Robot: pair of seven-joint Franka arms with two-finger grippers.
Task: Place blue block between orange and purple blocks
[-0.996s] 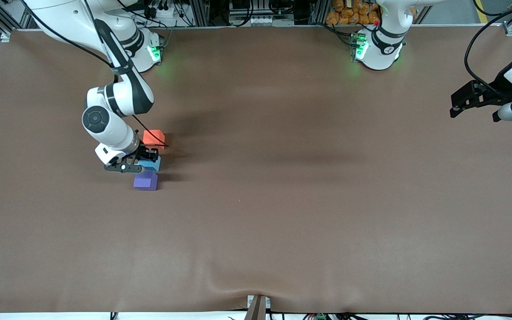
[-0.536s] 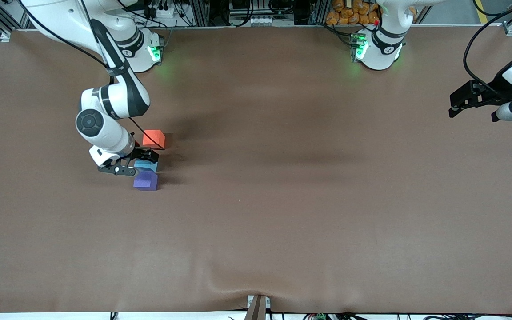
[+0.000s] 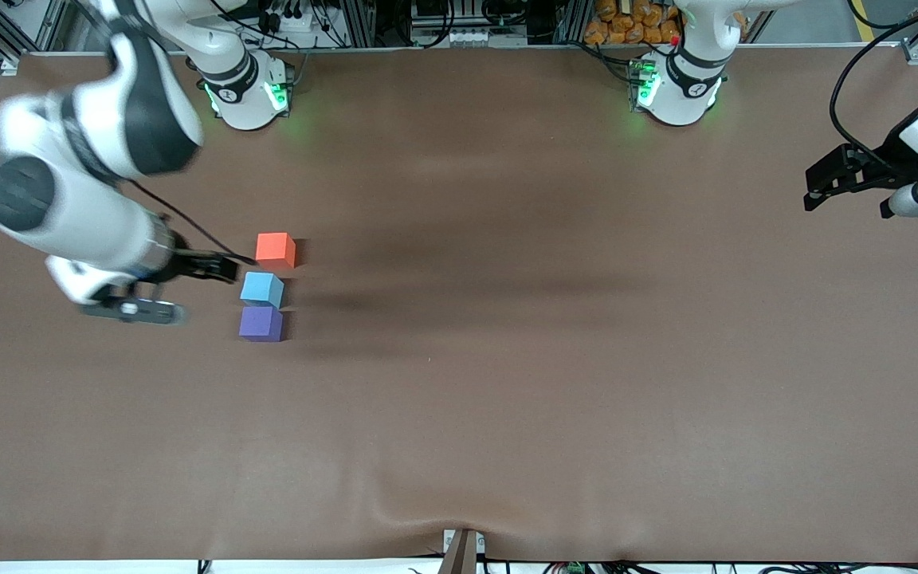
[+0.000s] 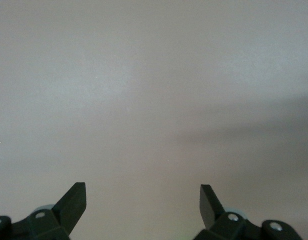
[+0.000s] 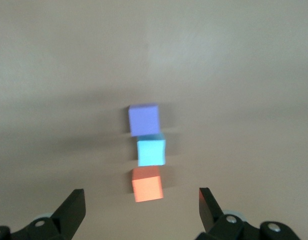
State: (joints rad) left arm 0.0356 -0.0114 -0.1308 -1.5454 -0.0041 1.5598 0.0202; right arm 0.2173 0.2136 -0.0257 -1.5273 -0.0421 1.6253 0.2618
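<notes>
A wide brown matte cloth-covered table fills nearly the whole front view, with a soft wrinkle at its edge nearest the front camera. A small grey metal bracket sits at the middle of that nearest edge. Along the top, grey aluminium frame rails hold black cables, and a cluster of orange rounded objects is packed together.

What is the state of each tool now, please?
Left tool: open, empty, over bare table at the left arm's end.
Right tool: open, holding nothing, above the table beside the blue block.
</notes>
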